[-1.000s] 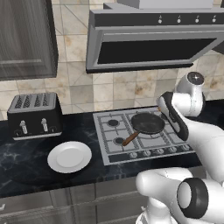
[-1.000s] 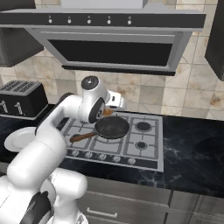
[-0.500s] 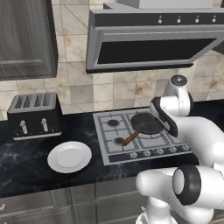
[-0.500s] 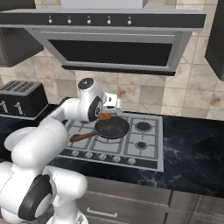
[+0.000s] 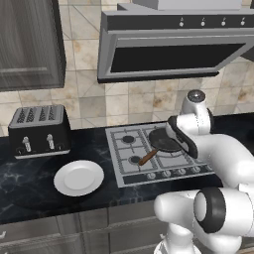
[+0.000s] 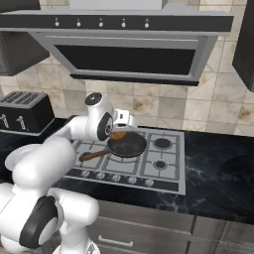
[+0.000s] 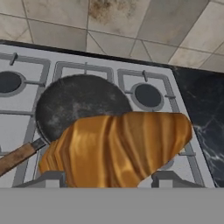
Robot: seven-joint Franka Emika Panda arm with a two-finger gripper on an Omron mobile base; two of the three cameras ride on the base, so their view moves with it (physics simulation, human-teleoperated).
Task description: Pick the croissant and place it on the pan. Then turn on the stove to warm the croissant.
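The golden-brown croissant (image 7: 118, 148) sits crosswise between my gripper's (image 7: 110, 178) two finger tips, and the gripper is shut on it. In the right base view the croissant (image 6: 118, 134) hangs just above the left rim of the dark pan (image 6: 128, 145), with the gripper (image 6: 120, 131) around it. The pan (image 7: 78, 107) rests on a burner of the silver stove (image 7: 17, 131), its brown handle pointing toward the front left. In the left base view my arm hides part of the pan (image 5: 161, 142) on the stove (image 5: 126, 161).
A white plate (image 5: 78, 177) lies on the dark counter left of the stove. The black toaster (image 5: 39, 130) stands behind it by the wall. A range hood (image 6: 124, 49) hangs above the burners. A row of knobs (image 6: 116, 178) runs along the stove's front edge.
The arm has swung a little further over the stove. The hand with the croissant has sunk slightly toward the pan.
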